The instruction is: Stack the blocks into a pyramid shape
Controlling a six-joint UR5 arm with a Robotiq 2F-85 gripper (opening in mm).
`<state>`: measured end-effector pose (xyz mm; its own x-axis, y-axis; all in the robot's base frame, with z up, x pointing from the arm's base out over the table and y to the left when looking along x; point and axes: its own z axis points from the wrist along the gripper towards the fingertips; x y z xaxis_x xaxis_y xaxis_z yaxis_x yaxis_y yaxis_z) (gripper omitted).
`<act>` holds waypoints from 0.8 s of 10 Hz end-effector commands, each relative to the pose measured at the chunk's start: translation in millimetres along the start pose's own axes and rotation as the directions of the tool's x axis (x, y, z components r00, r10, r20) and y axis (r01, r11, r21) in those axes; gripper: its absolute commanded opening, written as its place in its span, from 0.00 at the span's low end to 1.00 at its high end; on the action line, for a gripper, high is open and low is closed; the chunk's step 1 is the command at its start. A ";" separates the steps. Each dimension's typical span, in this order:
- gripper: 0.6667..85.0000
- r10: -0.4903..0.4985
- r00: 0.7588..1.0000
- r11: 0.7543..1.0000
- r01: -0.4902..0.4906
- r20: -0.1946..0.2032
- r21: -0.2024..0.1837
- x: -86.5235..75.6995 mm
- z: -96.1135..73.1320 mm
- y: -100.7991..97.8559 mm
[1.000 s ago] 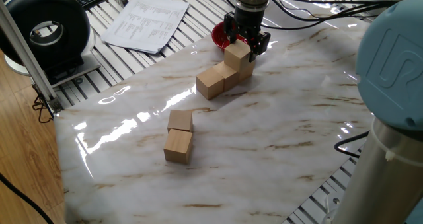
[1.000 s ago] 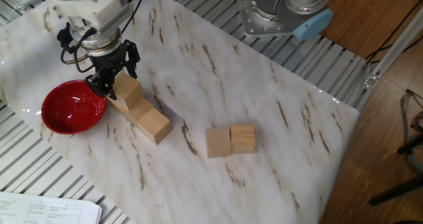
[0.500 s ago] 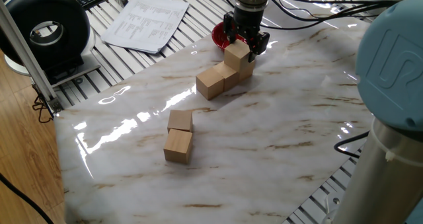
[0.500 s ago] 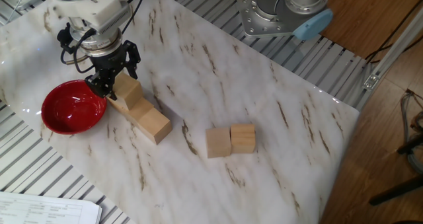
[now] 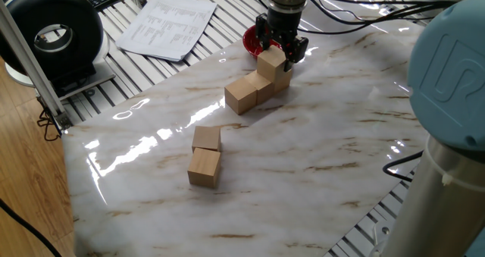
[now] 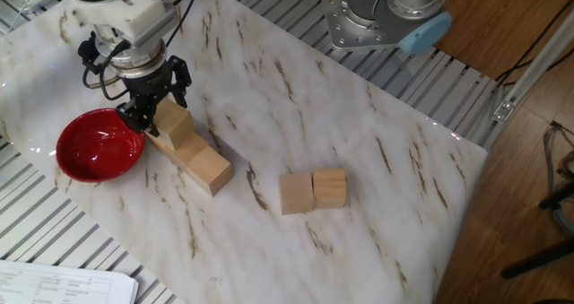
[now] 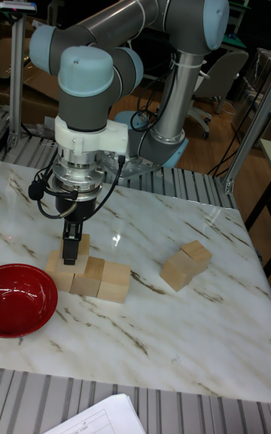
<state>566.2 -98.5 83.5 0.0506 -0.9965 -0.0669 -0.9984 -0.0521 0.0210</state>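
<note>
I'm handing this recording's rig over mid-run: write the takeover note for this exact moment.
Gripper: down around the upper block, fingers on either side; whether it grips or has let go cannot be told.
Base row: three blocks in a line beside the red bowl.
The upper block sits on the bowl end of that row, starting the second layer.
Two spare blocks lie touching each other, apart from the stack, further along the table.
Done: base row, one second-layer block.
Left: one more second-layer block, then the top block.
</note>
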 end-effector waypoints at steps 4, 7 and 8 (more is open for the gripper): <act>0.70 0.021 1.000 1.000 -0.021 0.003 -0.003 -0.1 -1.1 0.6; 0.68 0.025 1.000 1.000 -0.025 0.001 -0.001 0.3 -1.2 0.1; 0.67 0.025 1.000 1.000 -0.025 0.001 -0.001 0.1 -1.3 0.0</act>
<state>564.8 -100.4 83.4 0.0340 -0.9977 -0.0584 -0.9990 -0.0357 0.0282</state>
